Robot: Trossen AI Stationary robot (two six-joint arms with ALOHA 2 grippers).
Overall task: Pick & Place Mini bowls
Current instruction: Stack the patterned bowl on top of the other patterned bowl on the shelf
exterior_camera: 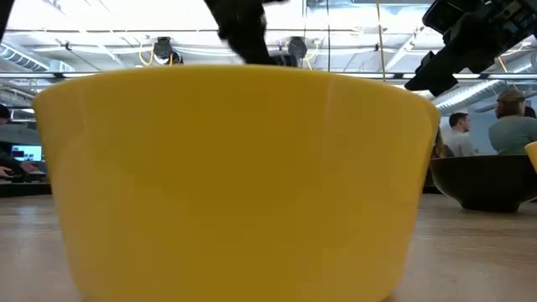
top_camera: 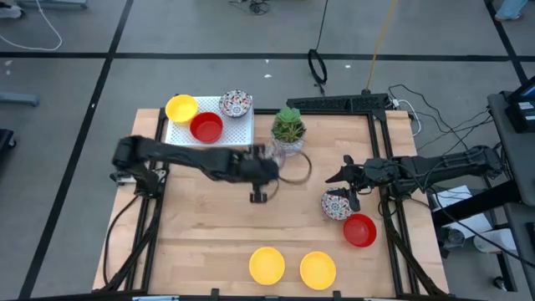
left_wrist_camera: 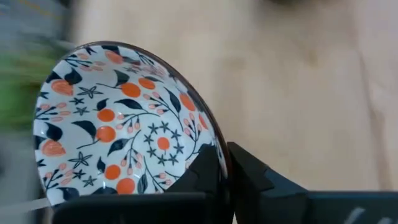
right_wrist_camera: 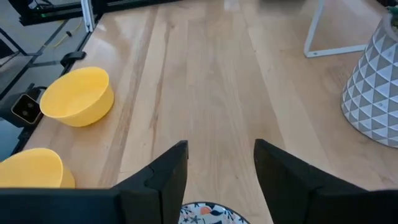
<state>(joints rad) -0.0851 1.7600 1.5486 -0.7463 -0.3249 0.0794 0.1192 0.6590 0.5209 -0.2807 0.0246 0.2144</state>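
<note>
— Where's our left gripper (left_wrist_camera: 227,171)?
— Mid-table beside the potted plant (top_camera: 288,127), clamped on a floral bowl's (left_wrist_camera: 118,118) rim.
— Our right gripper (right_wrist_camera: 221,165)?
— Fingers apart, over another floral bowl (top_camera: 337,205).

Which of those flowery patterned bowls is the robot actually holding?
The floral bowl clamped by its rim in the left gripper, near the plant pot. Another sits on the white tray, another beside the red bowl.

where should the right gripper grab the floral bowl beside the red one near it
Its rim, from straight above: the floral bowl sits upright, mouth up, so one finger fits inside the wall, one outside. Pick the side away from the red bowl crowding it.
</note>
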